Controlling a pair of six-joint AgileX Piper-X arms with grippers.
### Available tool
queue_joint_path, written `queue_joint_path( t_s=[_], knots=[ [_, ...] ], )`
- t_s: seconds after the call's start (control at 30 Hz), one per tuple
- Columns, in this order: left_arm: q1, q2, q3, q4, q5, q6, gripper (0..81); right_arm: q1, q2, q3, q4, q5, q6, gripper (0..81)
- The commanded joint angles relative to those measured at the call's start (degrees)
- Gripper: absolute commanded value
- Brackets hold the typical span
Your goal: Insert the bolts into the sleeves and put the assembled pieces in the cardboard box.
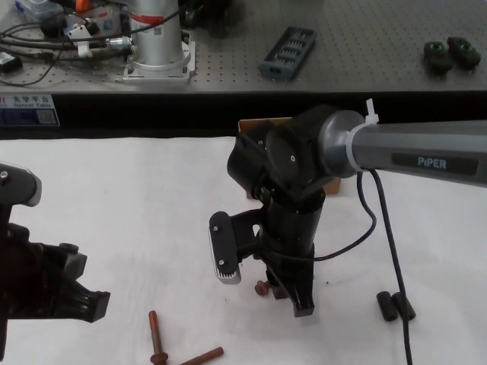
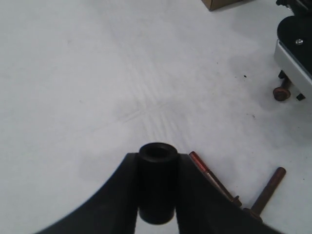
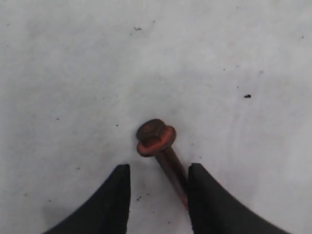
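My left gripper (image 2: 157, 158) is clamped on a black sleeve (image 2: 157, 190), bore open, held well short of the cardboard box (image 2: 222, 4). My right gripper (image 3: 159, 168) hangs just in front of the box with its jaws apart around a copper bolt (image 3: 157, 139) on the tabletop (image 3: 73, 73). The shank touches one finger but isn't pinched, as far as I can tell. I judge nothing is mated yet, and I can't see into the box. Spare bolts (image 1: 156, 334) lie well in front of the box and spare sleeves (image 1: 396, 306) to its right, so most of the work remains.
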Motion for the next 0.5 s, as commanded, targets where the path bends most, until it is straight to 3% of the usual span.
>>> queue_joint_path(
  t_s=[0.0,0.3,0.47],
  knots=[
    [0.2,-0.6,-0.1,-0.9,0.1,-0.5,11.4,0.2,1.3,0.2,0.7,-1.9,-1.0,26.4],
    [0.2,-0.6,-0.1,-0.9,0.1,-0.5,11.4,0.2,3.6,0.2,0.8,-1.6,-0.5,23.9],
    [0.2,-0.6,-0.1,-0.9,0.1,-0.5,11.4,0.2,3.6,0.2,0.8,-0.2,0.8,11.7]
  ],
)
